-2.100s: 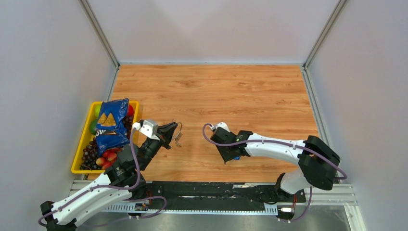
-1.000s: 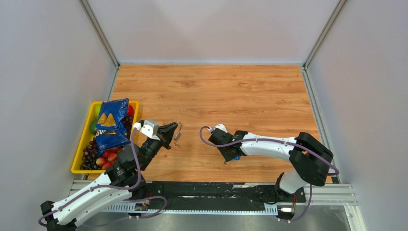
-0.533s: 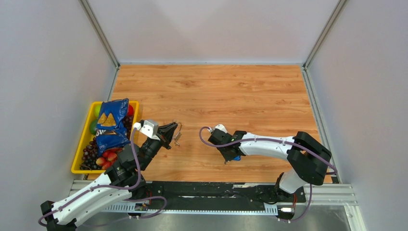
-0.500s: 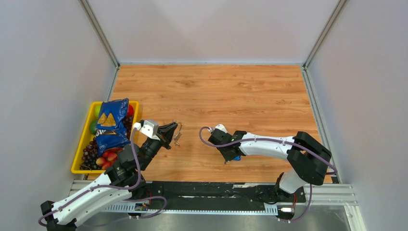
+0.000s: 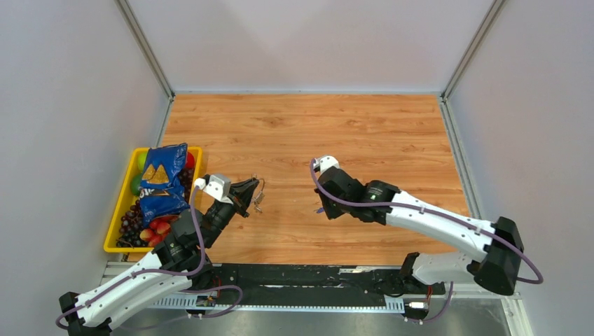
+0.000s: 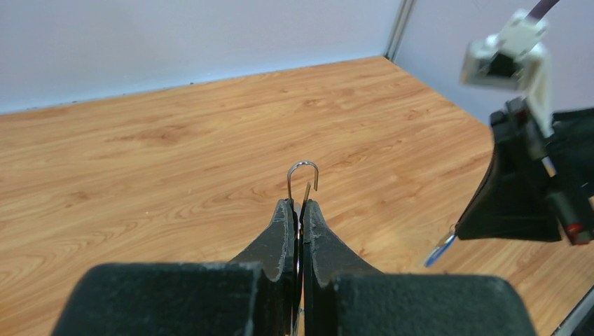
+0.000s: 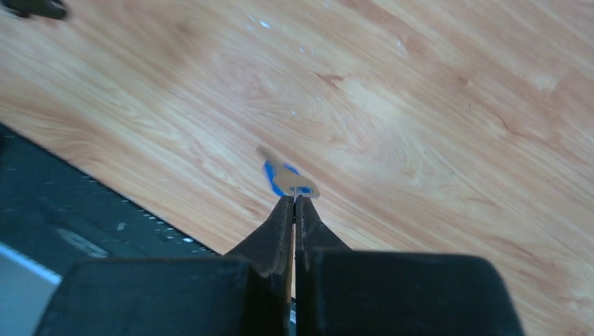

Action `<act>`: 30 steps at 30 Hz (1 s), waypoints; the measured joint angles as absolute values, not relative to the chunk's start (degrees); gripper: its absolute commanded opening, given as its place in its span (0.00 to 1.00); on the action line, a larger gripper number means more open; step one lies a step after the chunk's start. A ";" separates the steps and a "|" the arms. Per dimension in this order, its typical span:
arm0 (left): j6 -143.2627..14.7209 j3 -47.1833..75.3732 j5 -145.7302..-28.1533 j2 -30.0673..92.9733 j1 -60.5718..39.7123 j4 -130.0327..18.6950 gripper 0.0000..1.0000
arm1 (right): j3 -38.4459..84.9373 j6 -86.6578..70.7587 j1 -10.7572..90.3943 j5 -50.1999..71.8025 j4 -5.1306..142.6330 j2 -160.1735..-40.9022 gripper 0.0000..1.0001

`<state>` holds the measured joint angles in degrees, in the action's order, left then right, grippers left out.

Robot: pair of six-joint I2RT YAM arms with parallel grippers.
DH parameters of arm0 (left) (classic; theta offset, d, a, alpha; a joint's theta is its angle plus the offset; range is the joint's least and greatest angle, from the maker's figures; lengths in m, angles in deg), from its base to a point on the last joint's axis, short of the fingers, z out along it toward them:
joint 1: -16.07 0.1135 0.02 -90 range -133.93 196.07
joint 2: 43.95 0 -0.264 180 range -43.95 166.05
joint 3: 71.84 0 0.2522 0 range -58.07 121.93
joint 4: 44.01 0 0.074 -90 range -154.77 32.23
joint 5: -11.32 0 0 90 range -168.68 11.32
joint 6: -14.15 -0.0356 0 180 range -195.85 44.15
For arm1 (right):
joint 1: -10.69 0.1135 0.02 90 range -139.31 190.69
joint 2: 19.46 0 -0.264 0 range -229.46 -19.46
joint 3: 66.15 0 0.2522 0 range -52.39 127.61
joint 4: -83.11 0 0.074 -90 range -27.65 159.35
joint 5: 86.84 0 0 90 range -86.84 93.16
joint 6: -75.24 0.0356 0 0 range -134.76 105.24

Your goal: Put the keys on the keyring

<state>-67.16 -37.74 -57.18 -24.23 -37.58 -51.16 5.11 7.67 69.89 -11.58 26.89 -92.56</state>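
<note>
My left gripper (image 5: 249, 190) is shut on the keyring (image 5: 260, 186), held above the table with small silver keys (image 5: 258, 203) dangling from it. In the left wrist view the ring's wire loop (image 6: 302, 173) pokes up past the closed fingertips (image 6: 286, 210). My right gripper (image 5: 323, 207) is shut on a key with a blue head (image 7: 286, 178), which sticks out beyond its tips (image 7: 295, 201). The same blue key (image 6: 440, 250) hangs under the right gripper at the right edge of the left wrist view. The two grippers are apart, facing each other.
A yellow tray (image 5: 111, 246) at the table's left edge holds a blue chip bag (image 5: 161, 178) and fruit. A black rail (image 5: 301, 274) runs along the near edge. Grey walls enclose the wooden table (image 5: 315, 133).
My right gripper closed on the blue-headed key and lifted it off the table. The left gripper and keyring have not moved.
</note>
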 measured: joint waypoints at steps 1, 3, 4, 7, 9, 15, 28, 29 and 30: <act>-67.16 -37.74 -57.21 -24.23 -37.58 -51.16 0.00 | 5.52 7.67 69.89 -11.30 26.87 -91.88 0.00; -67.16 -37.74 -57.40 -24.23 -37.58 -51.14 0.00 | 7.58 7.48 69.89 -9.40 26.78 -88.47 0.00; -67.16 -37.76 -57.62 -24.23 -37.58 -51.14 0.00 | 8.23 7.26 69.89 -8.39 26.76 -87.51 0.00; -67.21 -38.00 -58.30 -24.23 -37.56 -50.77 0.00 | 9.83 6.27 69.89 -4.72 26.82 -85.54 0.00; -67.21 -38.13 -59.11 -24.25 -37.58 -50.64 0.00 | 10.44 5.36 69.89 -1.09 27.04 -84.58 0.00; -67.34 -38.65 -62.15 -24.82 -37.58 -48.95 0.00 | 11.53 3.48 69.89 10.54 29.08 -83.31 0.00; -67.45 -40.91 -72.20 -28.27 -37.58 -45.00 0.00 | 11.55 4.63 69.91 28.07 42.47 -82.26 0.00; -67.42 -40.99 -72.90 -28.53 -37.58 -44.84 0.00 | 11.53 5.33 69.89 28.61 44.05 -82.26 0.00; -67.45 -41.12 -73.64 -28.84 -37.58 -44.49 0.00 | 11.51 6.10 69.89 29.01 45.58 -82.26 0.00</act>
